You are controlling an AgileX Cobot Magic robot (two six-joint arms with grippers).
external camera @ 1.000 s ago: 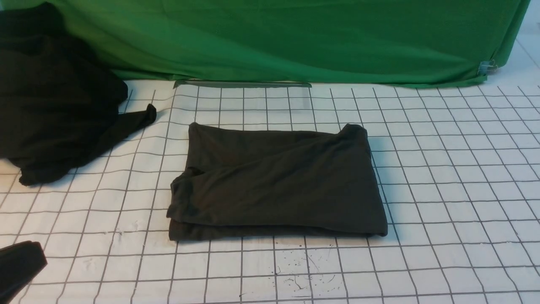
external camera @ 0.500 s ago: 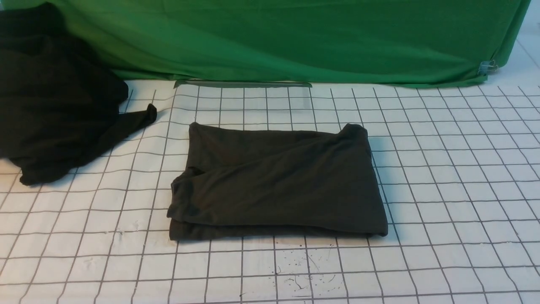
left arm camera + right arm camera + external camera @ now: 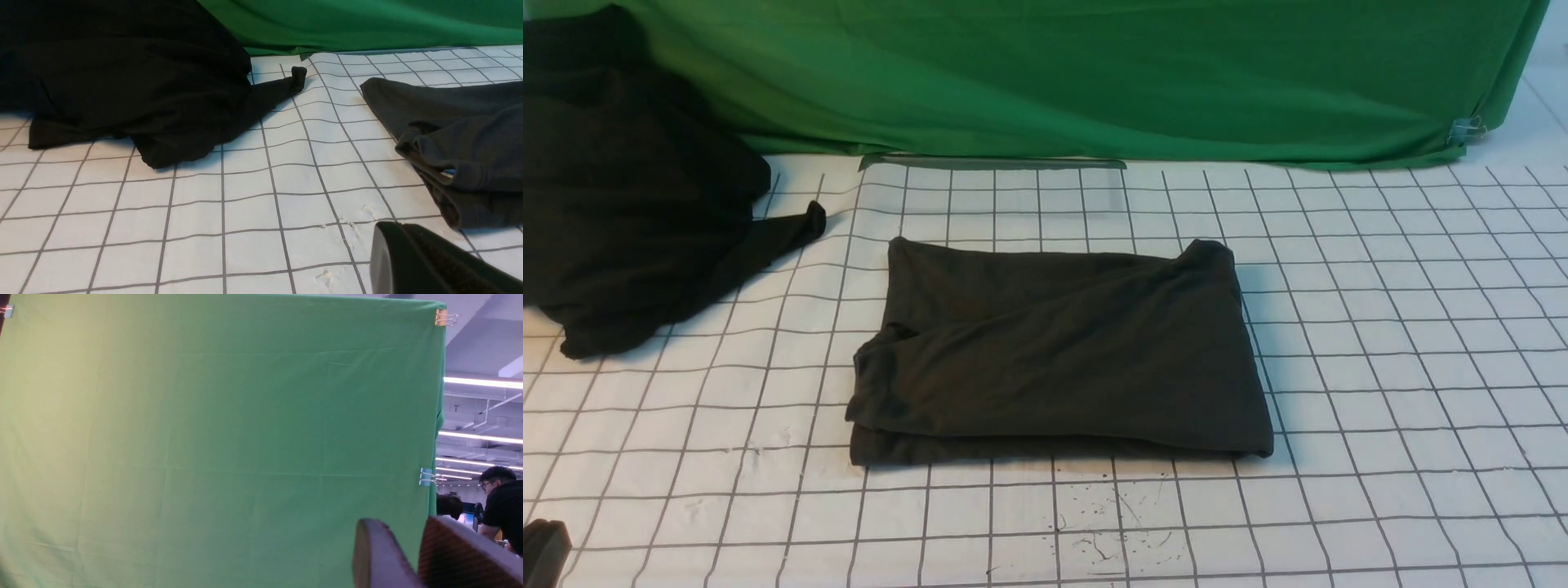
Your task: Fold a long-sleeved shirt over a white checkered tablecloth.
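Note:
The long-sleeved shirt (image 3: 1062,351) lies folded into a dark, flat rectangle in the middle of the white checkered tablecloth (image 3: 1380,327). Its layered left edge (image 3: 461,134) shows in the left wrist view. My left gripper (image 3: 543,551) peeks in at the front left corner, well clear of the shirt. In the left wrist view this gripper (image 3: 392,245) is shut, its fingers pressed together over bare tablecloth (image 3: 245,212) with nothing held. My right gripper (image 3: 402,526) is raised and faces the green cloth. It is open, with a gap between its fingers and nothing in them.
A black, shapeless heap of cloth (image 3: 629,212) sits at the back left, one corner trailing toward the shirt. Green cloth (image 3: 1094,73) hangs along the back edge, clipped at the right (image 3: 1462,129). People (image 3: 504,506) sit beyond it in the right wrist view.
My left gripper dropped out of the front view's lower left corner, then came back as a smaller tip lower down. The shirt has not moved.

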